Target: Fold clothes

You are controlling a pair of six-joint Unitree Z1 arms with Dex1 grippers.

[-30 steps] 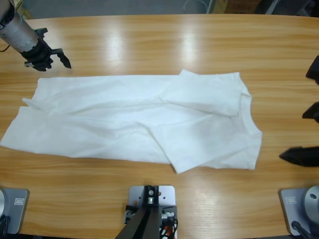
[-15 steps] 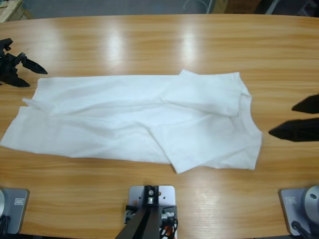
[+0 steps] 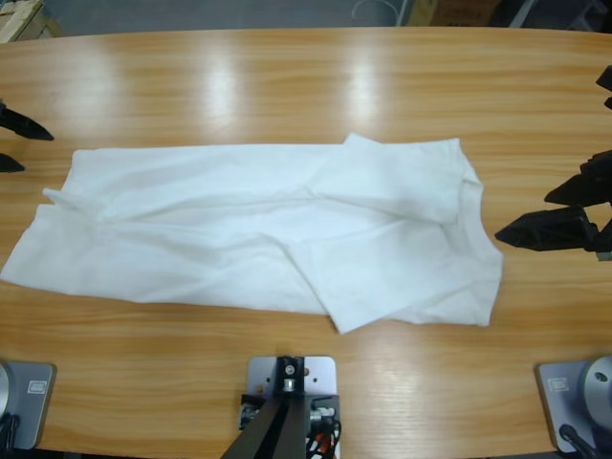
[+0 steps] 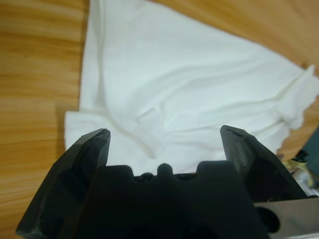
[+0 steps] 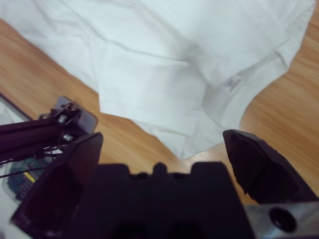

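Plain white short-sleeved T-shirt lay partly folded on long wooden counter, left gripper and right gripper flanked it, fingers spread, holding nothing.

Two black, matte, wedge-shaped jaws tapering to blunt tips are seen on the left gripper. The right gripper is built alike, with a notched black body between its jaws. A silver-grey plate with a dark round hole is seen at the body's lower corner.
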